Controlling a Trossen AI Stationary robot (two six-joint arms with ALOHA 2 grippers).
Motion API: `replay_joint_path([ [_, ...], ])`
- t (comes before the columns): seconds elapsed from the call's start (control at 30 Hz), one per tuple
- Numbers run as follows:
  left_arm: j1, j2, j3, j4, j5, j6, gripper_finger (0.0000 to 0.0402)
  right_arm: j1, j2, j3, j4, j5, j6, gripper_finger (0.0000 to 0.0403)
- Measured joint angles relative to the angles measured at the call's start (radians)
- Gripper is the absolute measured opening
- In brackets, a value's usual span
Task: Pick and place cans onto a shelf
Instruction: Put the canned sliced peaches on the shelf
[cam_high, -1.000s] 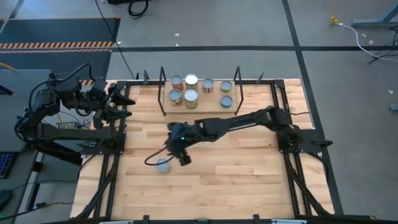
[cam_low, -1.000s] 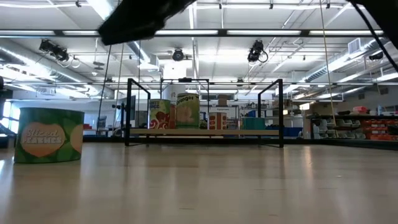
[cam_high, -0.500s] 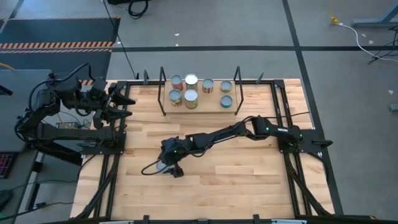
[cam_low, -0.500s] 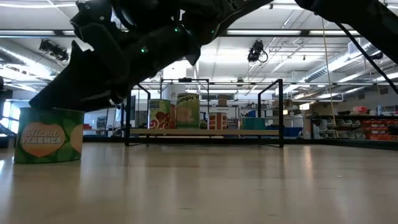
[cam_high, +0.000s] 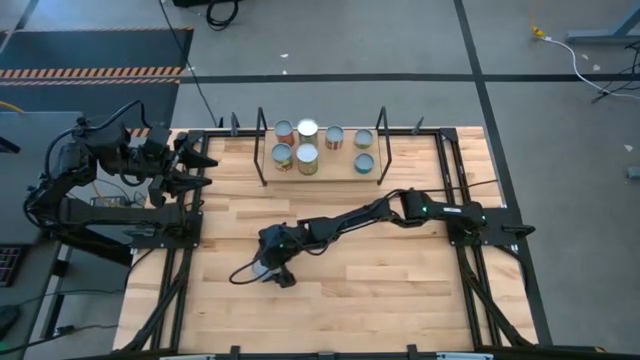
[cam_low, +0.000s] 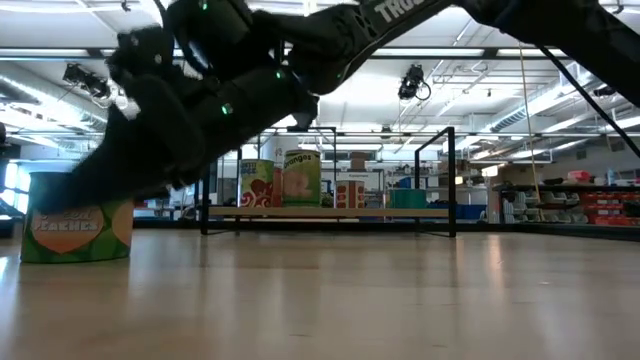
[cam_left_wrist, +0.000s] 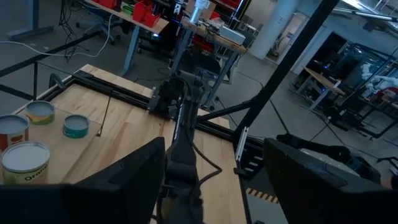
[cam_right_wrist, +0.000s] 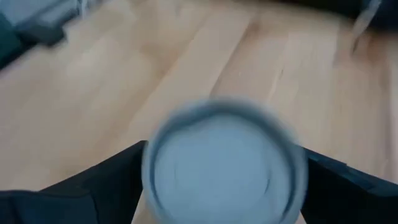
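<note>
A lone can with a silvery top (cam_high: 261, 268) and a green label (cam_low: 78, 228) stands upright on the tabletop, toward the near left. My right gripper (cam_high: 270, 271) is down over it, open, one finger (cam_right_wrist: 93, 186) on each side of the can's top (cam_right_wrist: 224, 168). Several other cans (cam_high: 307, 158) stand on the light-wood shelf (cam_high: 335, 166) at the far edge, between black rod uprights. My left gripper (cam_high: 200, 165) waits open over the table's left edge. My right gripper comes at the lone can slanting down from the table's right, with its fingers beside the can's upper rim (cam_right_wrist: 155, 155). Whether the fingers touch the can I cannot tell. The can stands upright on the table.
The black frame rails (cam_high: 185, 260) run along the table's left and right edges. The right arm (cam_high: 350, 217) stretches low across the middle of the table. Bare wood (cam_high: 400, 290) lies at the near right.
My right gripper has gone toward the table's near left and come down from above the lone can until its fingers stand around the can's top. The can has stayed where it was.
</note>
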Motion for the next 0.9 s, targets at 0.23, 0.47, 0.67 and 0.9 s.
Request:
replay_joint_path([
  [0.23,0.000,0.000,0.000,0.000,0.000,0.000,0.0275,0.004,-0.002,0.000,0.024,0.016,-0.031,0.0328],
  [0.47,0.000,0.000,0.000,0.000,0.000,0.000,0.0275,-0.009,-0.122,-0.002,-0.075,0.035,-0.016,0.0289],
  [0.67,0.000,0.000,0.000,0.000,0.000,0.000,0.0275,-0.065,-0.353,0.000,-0.386,0.206,-0.039,0.0289],
  [0.9,0.000,0.000,0.000,0.000,0.000,0.000,0.0275,-0.191,-0.597,-0.018,-0.745,0.361,0.059,0.0288],
])
